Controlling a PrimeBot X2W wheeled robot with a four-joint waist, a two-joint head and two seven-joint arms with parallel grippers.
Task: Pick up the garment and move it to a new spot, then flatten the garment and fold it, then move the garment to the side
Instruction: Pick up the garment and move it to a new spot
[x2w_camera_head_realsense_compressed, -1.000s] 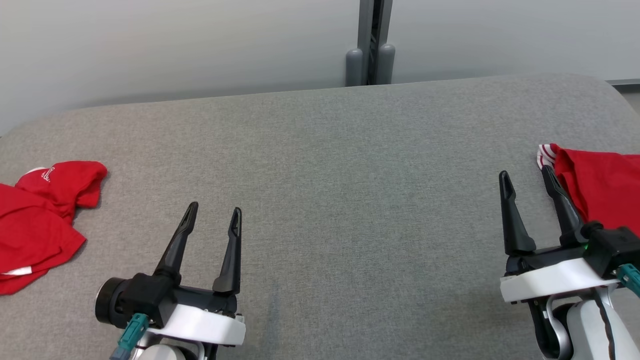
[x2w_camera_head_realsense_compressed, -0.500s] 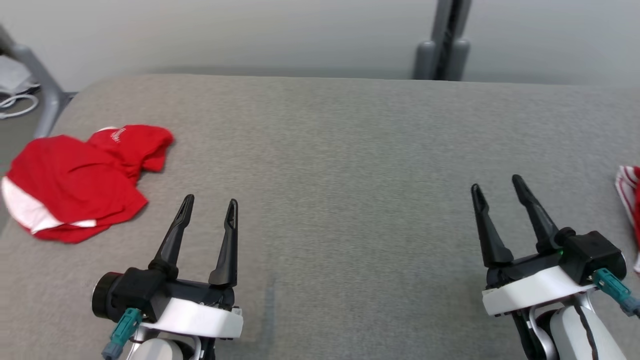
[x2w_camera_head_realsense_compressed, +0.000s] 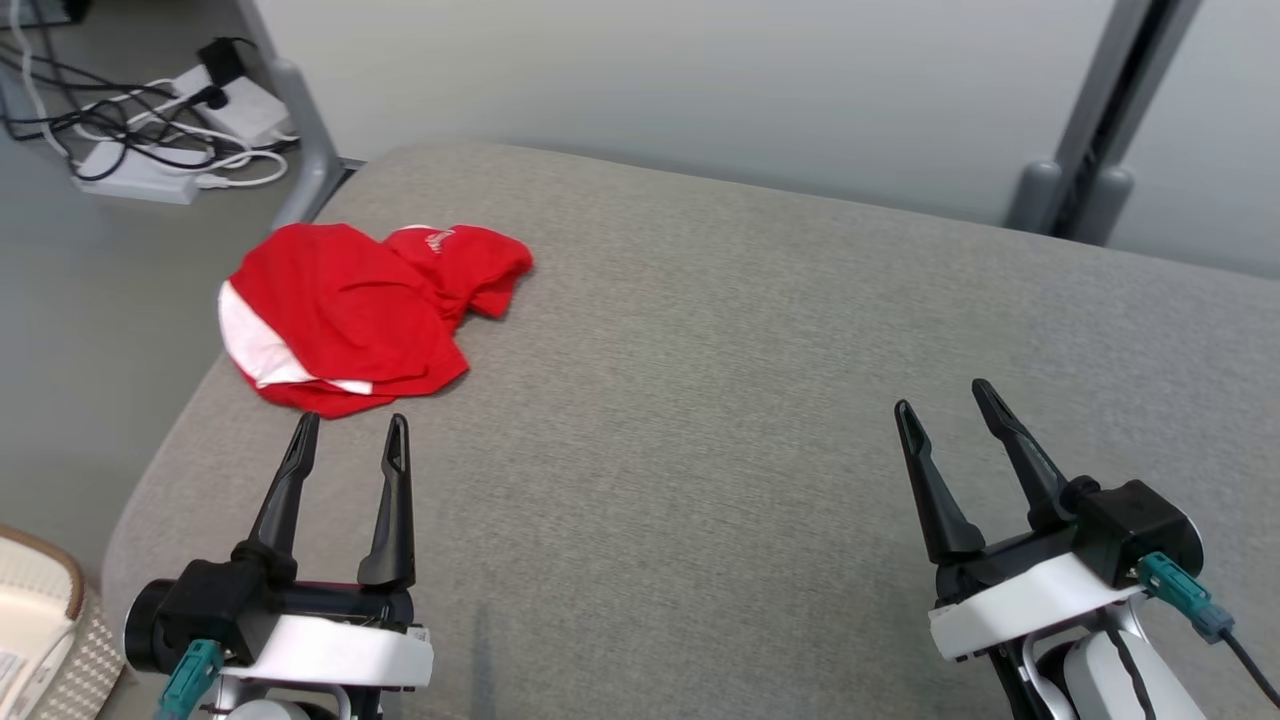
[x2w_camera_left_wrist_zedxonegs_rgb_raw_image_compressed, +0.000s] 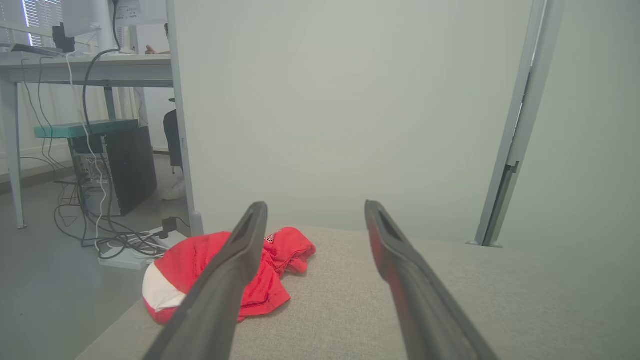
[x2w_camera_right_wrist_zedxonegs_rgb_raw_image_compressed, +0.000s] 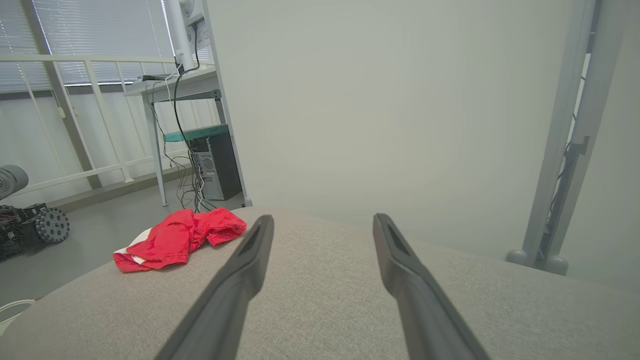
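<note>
Both the left hand and right hand gape wide, empty.

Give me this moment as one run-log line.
phase: pre-grasp | garment: red, crumpled, left end of grey padded surface | left gripper: open, empty, just short of garment | right gripper: open, empty, above bare surface

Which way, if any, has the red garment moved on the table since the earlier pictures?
No. The red garment keeps its crumpled shape at the left edge of the grey table, near its far corner; the head view swung left, shifting the picture.
</note>
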